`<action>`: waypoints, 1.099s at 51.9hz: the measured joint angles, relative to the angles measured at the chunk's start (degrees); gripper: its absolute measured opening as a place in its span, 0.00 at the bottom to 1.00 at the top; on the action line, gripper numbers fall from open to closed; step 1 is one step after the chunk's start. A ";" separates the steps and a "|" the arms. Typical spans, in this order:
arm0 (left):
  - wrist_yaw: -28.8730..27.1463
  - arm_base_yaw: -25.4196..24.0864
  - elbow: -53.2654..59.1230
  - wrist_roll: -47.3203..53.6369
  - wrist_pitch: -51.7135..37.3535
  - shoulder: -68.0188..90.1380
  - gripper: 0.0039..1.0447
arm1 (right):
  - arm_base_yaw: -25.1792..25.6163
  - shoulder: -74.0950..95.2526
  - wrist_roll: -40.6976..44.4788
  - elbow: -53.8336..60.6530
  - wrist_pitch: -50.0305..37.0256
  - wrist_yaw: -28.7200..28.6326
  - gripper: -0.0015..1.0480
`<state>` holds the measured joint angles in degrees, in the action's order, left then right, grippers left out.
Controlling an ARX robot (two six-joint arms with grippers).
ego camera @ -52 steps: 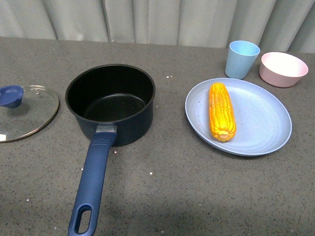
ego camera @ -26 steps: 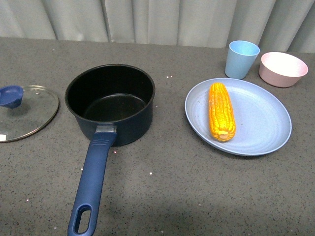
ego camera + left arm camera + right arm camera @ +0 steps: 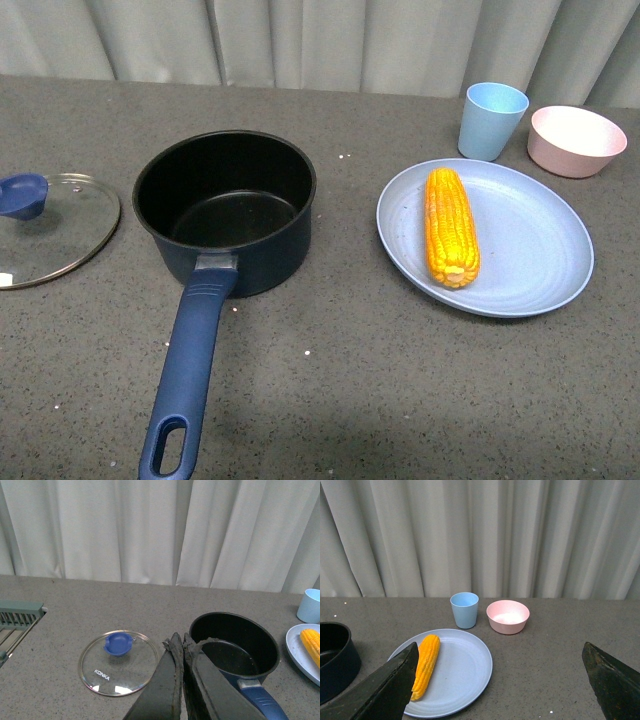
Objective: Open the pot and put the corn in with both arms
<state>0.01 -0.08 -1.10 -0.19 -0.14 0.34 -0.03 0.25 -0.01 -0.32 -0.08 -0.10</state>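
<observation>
The left gripper (image 3: pixel 181 641) is hovering above the table (image 3: pixel 75 605) with its worn black jaws pressed together, tips touching and nothing between them, while the right gripper (image 3: pixel 500 652) is hovering with its black jaws spread wide apart, gripping nothing.

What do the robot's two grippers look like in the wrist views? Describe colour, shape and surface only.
The left gripper is black, flat and tapering, with rough, scuffed greyish edges. The right gripper has matte black, wedge-shaped fingers with smoother faces. No cables or markings show, and no arm links appear in any view.
</observation>
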 joint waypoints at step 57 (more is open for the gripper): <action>-0.02 0.04 0.00 0.00 0.11 -0.11 0.94 | -9.90 106.53 -12.31 -50.03 -9.64 -1.73 0.91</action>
<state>-0.01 -0.03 -1.10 -0.19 -0.03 0.23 -9.93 106.78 -12.32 -50.35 -9.72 -1.83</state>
